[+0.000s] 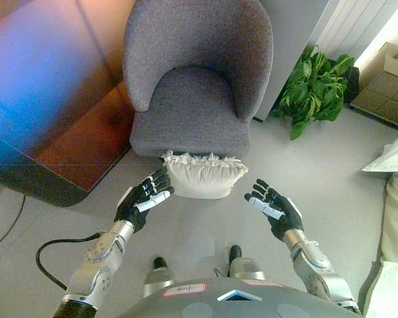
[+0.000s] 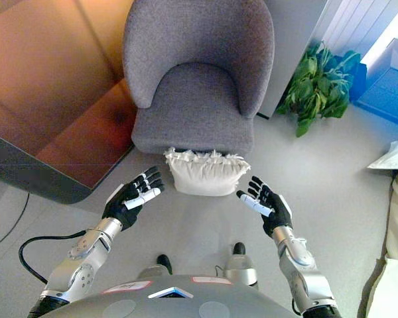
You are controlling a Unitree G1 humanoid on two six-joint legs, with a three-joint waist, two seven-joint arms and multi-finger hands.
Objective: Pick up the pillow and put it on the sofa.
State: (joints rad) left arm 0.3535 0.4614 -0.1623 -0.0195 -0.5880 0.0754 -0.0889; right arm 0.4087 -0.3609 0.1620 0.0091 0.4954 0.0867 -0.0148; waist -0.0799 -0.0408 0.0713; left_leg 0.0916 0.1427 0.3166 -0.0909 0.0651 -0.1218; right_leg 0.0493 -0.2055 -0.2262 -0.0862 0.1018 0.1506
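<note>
A cream pillow (image 1: 204, 175) with a frilled top edge stands on the floor, leaning against the front of a grey armchair (image 1: 198, 79). My left hand (image 1: 144, 197) hovers just left of the pillow, palm turned inward, fingers straight and open. On the other side my right hand (image 1: 273, 207) is held a short gap from the pillow, also open and facing in. Neither hand touches the pillow. The armchair's seat (image 2: 198, 99) has nothing on it.
A dark wooden table (image 1: 60, 99) fills the left side, its rounded corner near my left arm. A green potted plant (image 1: 315, 86) stands to the right of the armchair. White cushions (image 1: 397, 218) lie along the right edge.
</note>
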